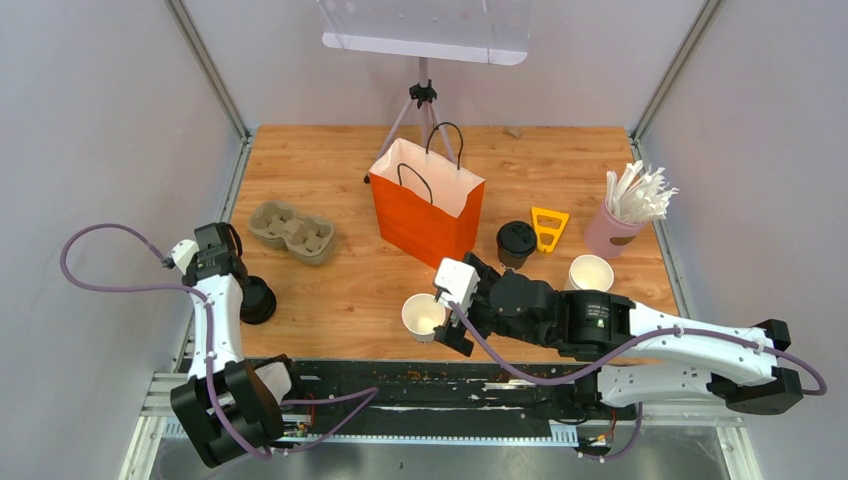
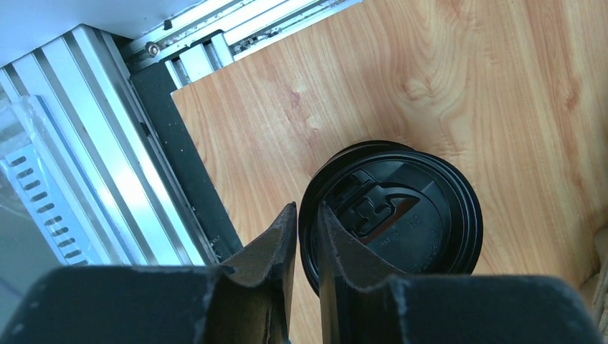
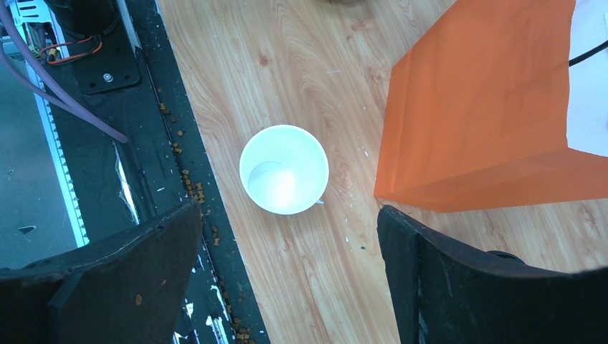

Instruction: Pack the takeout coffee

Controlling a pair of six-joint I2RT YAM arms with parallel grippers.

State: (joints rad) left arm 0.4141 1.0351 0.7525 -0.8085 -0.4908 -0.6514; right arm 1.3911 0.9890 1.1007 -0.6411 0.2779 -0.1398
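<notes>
The left tool (image 2: pixel 307 209) has its two fingers (image 2: pixel 276 251) drawn close together at the near-left corner of the counter (image 1: pixel 320 165), one on each side of the rim of a black lid (image 2: pixel 401 215). The rim sits in the narrow gap between them. I cannot tell whether they press on it or only straddle it. The lid sits on a standing black cup, close to the counter's left edge, with no white cup showing under it.

The right tool (image 3: pixel 288 211) is spread wide and holds nothing. An open white cup (image 3: pixel 284 169) stands upright just ahead of its fingertips, in line with the gap and touching neither finger. The cup has no lid and sits near the counter's front edge, just in front of the orange bag (image 1: pixel 425 205), which stands upright with its mouth open near the middle.

A lidded cup (image 1: pixel 516 242) stands to the right of the bag, a yellow piece (image 1: pixel 548 228) lies beside it, and a second open white cup (image 1: pixel 590 272) is a little nearer the front. The pink cup of straws (image 1: pixel 615 230) is at the right edge. The brown pulp tray (image 1: pixel 292 230) lies left of the bag, apart from the black lid.
</notes>
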